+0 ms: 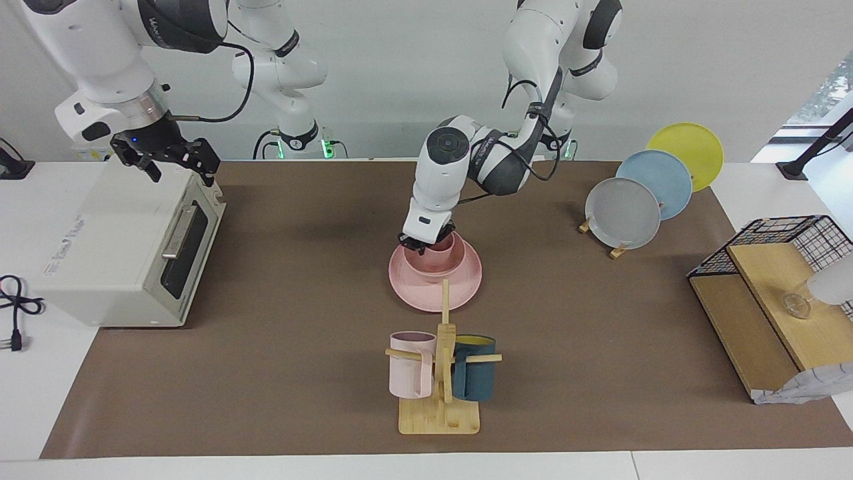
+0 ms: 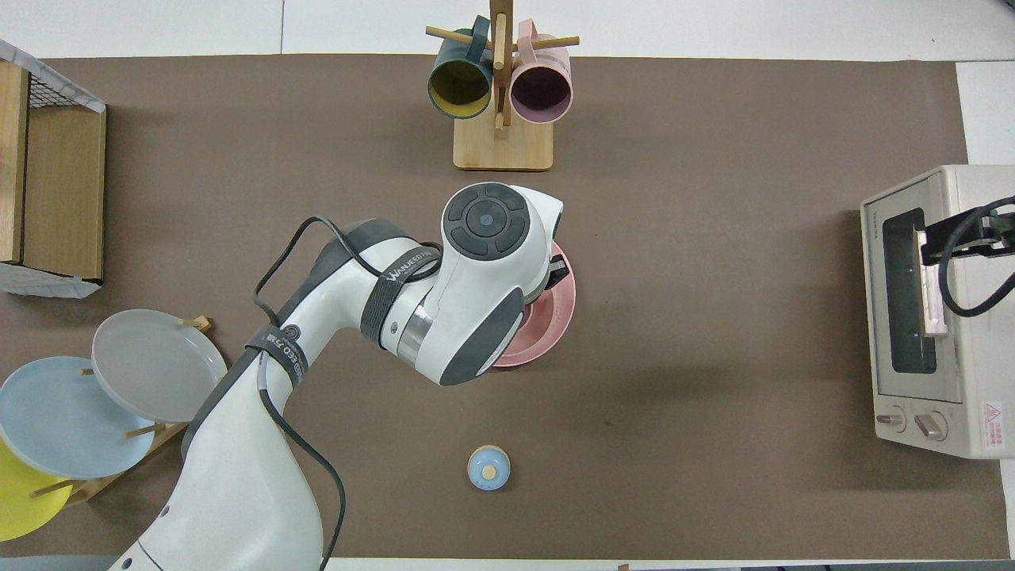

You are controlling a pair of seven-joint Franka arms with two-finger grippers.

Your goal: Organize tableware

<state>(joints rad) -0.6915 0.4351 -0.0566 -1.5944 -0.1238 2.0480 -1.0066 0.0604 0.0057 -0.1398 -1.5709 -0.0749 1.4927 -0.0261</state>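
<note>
Presently catalogued, mid-table: one matte pink set, nested. Plate (image 1: 434,283) flat on the brown mat; bowl (image 1: 426,265) on the plate; cup (image 1: 441,248) upright in the bowl.

Handling, by judgement: stiff and light, likely a smooth matte finish that slips under a pinch. The cup is best taken across its rim wall; the bowl by its lip; the plate lies low, so only its edge gives purchase. The stack may shift if the cup is nudged sideways.

Left gripper (image 1: 422,242): down at the cup's rim, on the side toward the right arm's end. Whether its fingers grip the rim or have let go cannot be told.

Right gripper (image 1: 166,157): spread wide, holding nothing, waiting over the toaster oven (image 1: 126,247).

Surroundings: mug stand (image 1: 440,373) with pale pink mug (image 1: 410,365) and dark teal mug (image 1: 474,377), farther from the robots than the set, its upright post close to the plate's edge and the nearest obstacle. Grey, blue and yellow plates on a rack (image 1: 656,193) and a wire-and-wood shelf (image 1: 773,293) at the left arm's end. Small blue knob (image 2: 488,467), nearer the robots, well apart.
</note>
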